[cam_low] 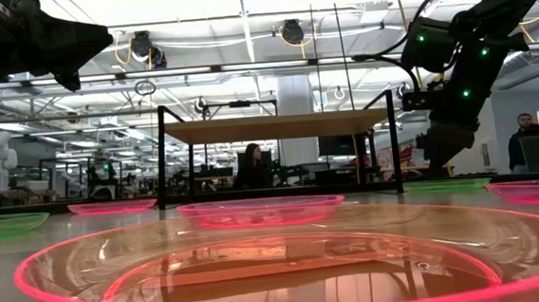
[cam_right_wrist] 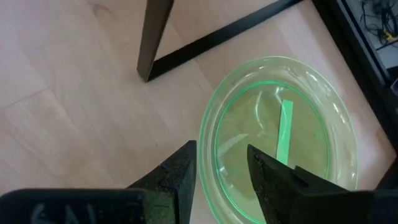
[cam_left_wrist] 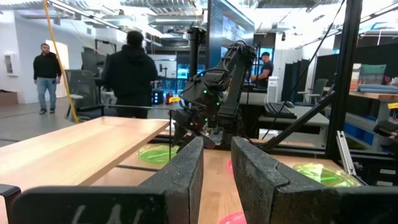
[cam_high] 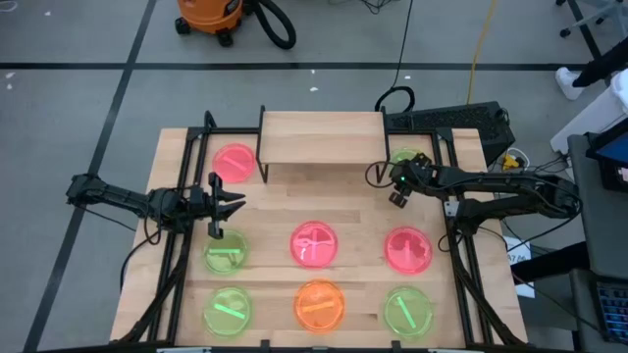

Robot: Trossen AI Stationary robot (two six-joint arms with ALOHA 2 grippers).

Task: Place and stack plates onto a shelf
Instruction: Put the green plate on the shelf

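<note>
Altogether eight plates: four green (cam_high: 227, 310), three pink (cam_high: 314, 244), one orange (cam_high: 319, 303).

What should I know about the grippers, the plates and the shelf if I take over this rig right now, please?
Right gripper: open, angled down at the rim of the green plate beside the shelf's right end, one finger over the rim and one outside; nothing gripped.
Left gripper: open, empty, above the table between the pink plate left of the shelf and a green plate.
Shelf: at the table's far middle, nothing on top.
Other plates on the table: two pink, one orange, two green.
Done: none placed. Left: all eight to place and stack on the shelf.
</note>
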